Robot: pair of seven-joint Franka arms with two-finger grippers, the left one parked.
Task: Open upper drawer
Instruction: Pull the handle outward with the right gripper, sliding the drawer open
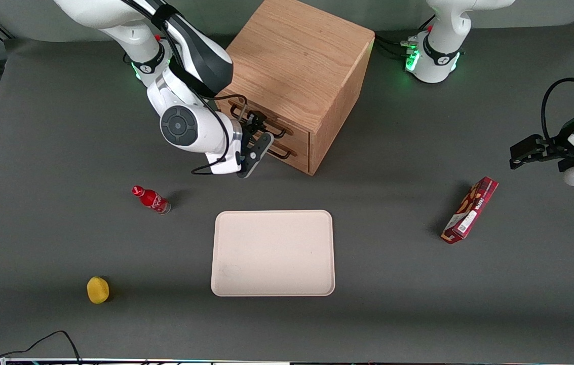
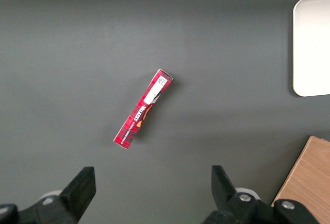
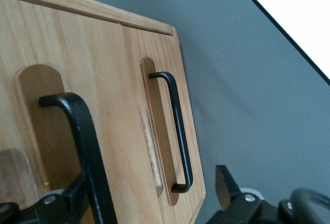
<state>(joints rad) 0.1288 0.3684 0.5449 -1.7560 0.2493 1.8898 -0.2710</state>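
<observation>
The gripper (image 1: 258, 136), fingers spread, straddles the black handle (image 3: 77, 147) of the closed upper drawer (image 1: 261, 124) above frame centre, positioned to clamp and pull.

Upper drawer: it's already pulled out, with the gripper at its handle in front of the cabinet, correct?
Not quite. The front view shows the upper drawer shut, flush with the cabinet face. The gripper is indeed at its handle, in front of the cabinet.
</observation>
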